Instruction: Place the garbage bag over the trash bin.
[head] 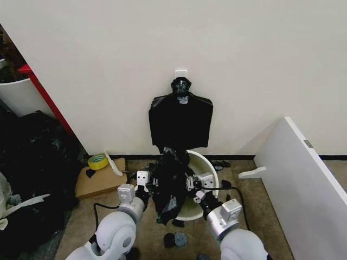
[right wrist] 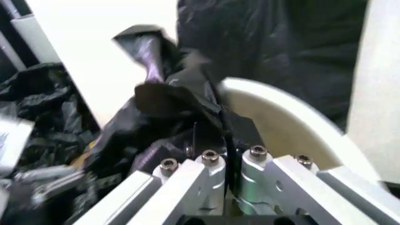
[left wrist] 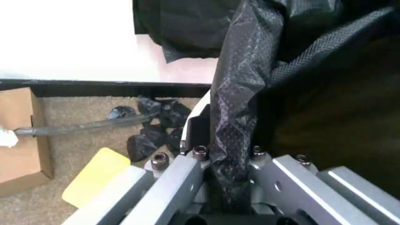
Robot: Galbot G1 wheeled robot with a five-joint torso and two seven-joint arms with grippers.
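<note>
My 2 grippers, left gripper (left wrist: 228, 187) and right gripper (right wrist: 228, 166), each pinch the thin crinkly black plastic garbage bag (head: 169, 187), bunched over the left side of the round cream-white plastic trash bin (head: 209, 165).

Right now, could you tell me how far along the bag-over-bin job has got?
Done: both grippers, left gripper and right gripper, are shut on the garbage bag. In hand: the bag hangs bunched at the trash bin, over its left side. Left: spreading it open around the rim.
</note>
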